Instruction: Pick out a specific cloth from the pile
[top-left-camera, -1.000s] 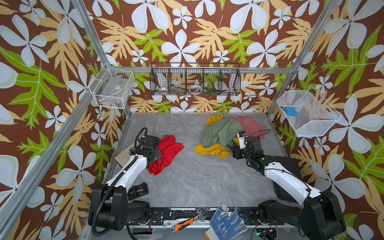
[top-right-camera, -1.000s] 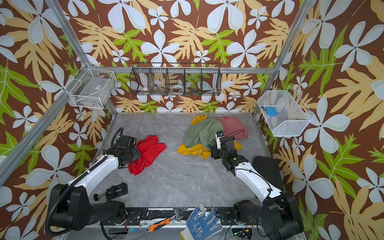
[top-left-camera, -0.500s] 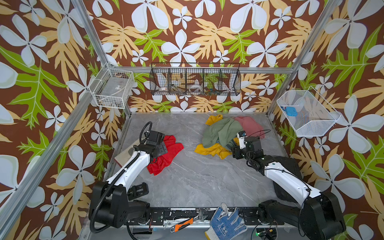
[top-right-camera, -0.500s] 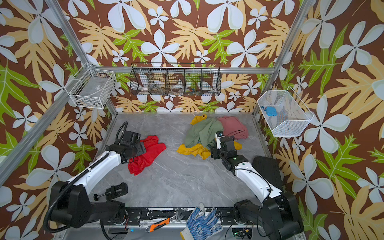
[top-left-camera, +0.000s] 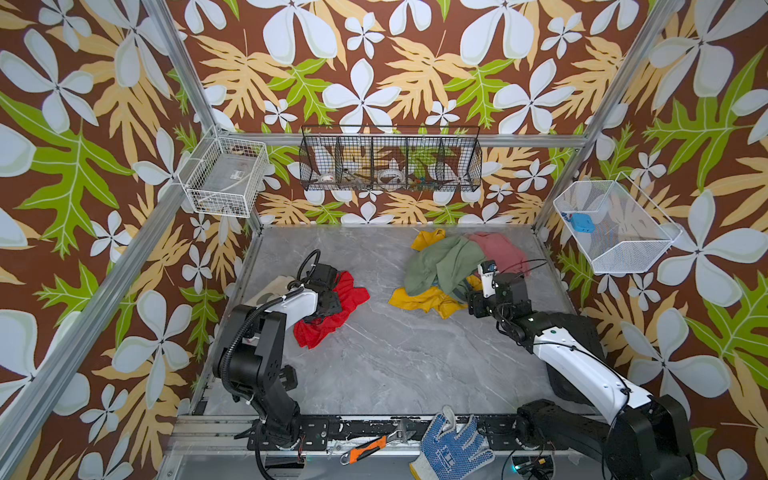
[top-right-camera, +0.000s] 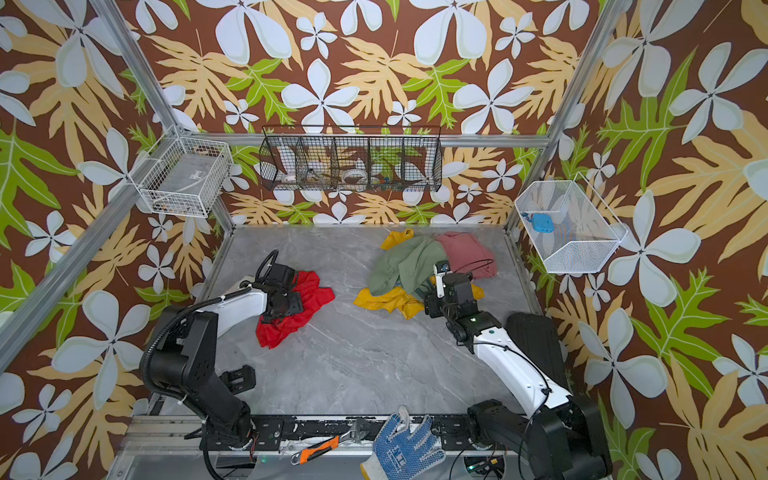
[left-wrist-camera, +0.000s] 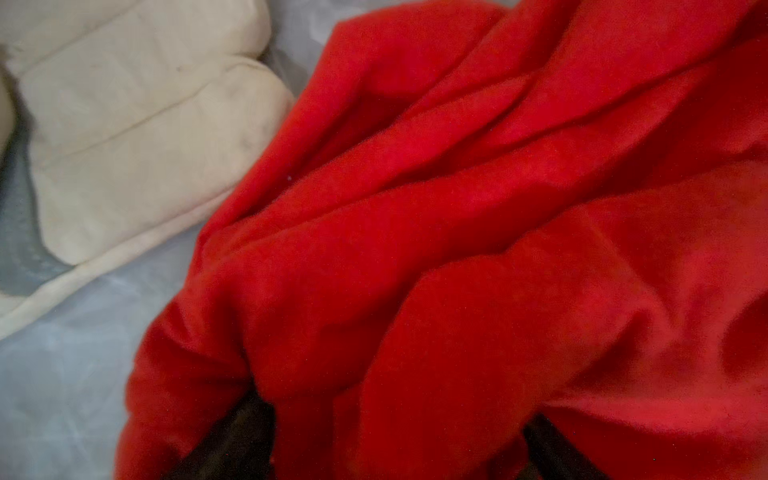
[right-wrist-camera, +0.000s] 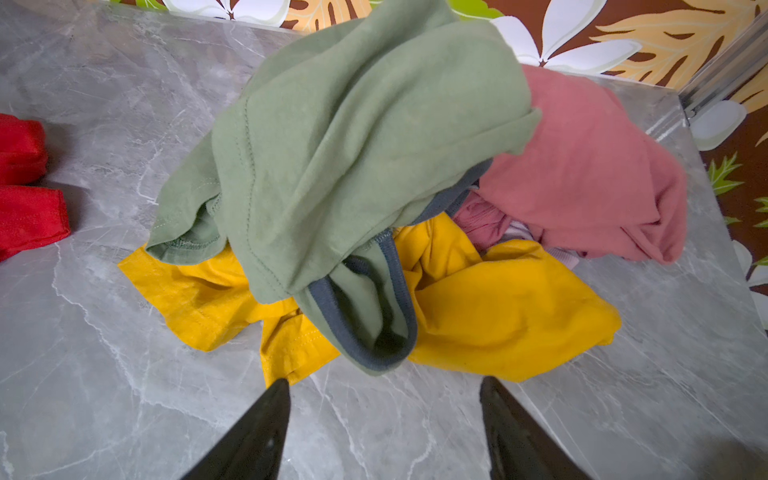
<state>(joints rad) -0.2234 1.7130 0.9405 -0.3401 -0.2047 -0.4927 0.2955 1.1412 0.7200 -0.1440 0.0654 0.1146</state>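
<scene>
left pincer (left-wrist-camera: 395, 409), right pincer (right-wrist-camera: 384, 380) parted.

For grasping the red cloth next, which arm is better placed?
Left. The left gripper sits right on the red cloth, which lies apart from the pile; the right gripper hangs open at the pile, across the table.

Wallpaper (top-left-camera: 361, 95) covers all three walls — a brown ground with large white flowers, tan fronds and green leaves. Aluminium posts (top-left-camera: 178, 62) run up from the back corners, joined by a rail along the back wall. The tabletop (top-left-camera: 395, 357) is grey with marble-like veining, evenly lit, with only soft shadows. A black wire basket (top-left-camera: 476, 158) with compartments hangs on the back wall — a white wire basket (top-left-camera: 216, 195) at the left corner, a white mesh basket (top-left-camera: 623, 253) on the right wall.
</scene>
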